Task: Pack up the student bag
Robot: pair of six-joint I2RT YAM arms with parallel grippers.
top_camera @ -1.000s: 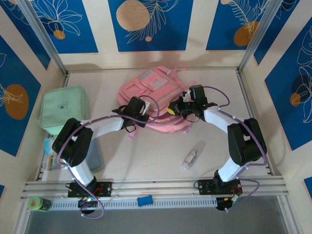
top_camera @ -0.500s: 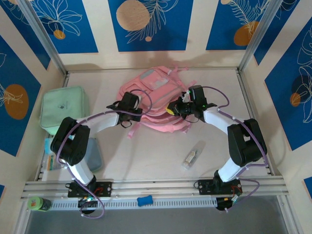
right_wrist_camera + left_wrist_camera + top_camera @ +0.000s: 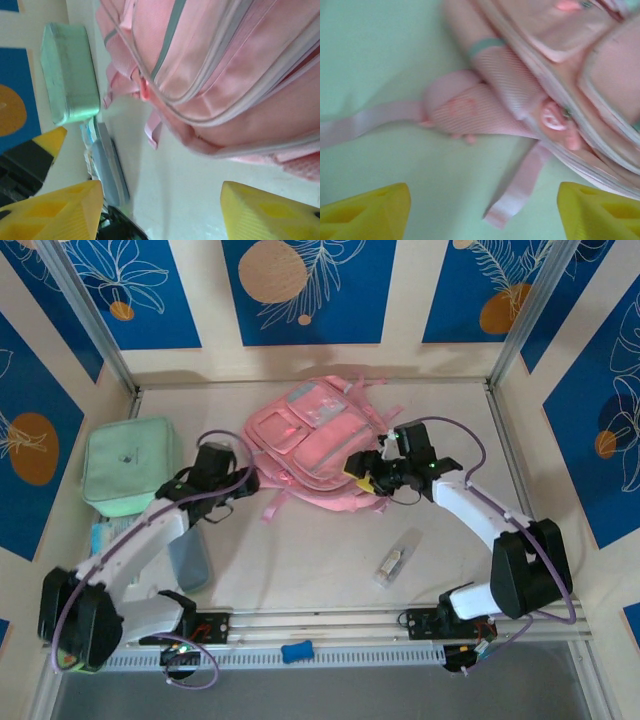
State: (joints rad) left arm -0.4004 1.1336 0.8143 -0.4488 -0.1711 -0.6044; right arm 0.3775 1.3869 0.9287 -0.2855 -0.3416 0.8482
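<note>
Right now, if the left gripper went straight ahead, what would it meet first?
Ahead of the left gripper, likely the student bag: its loose strap, then the mesh side pocket. Depth is unclear.

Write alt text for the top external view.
A pink backpack lies flat on a pale table. The left hand is open beside the backpack's left edge, and the right hand is open at its right edge. A mint-green case sits at the far left.
</note>
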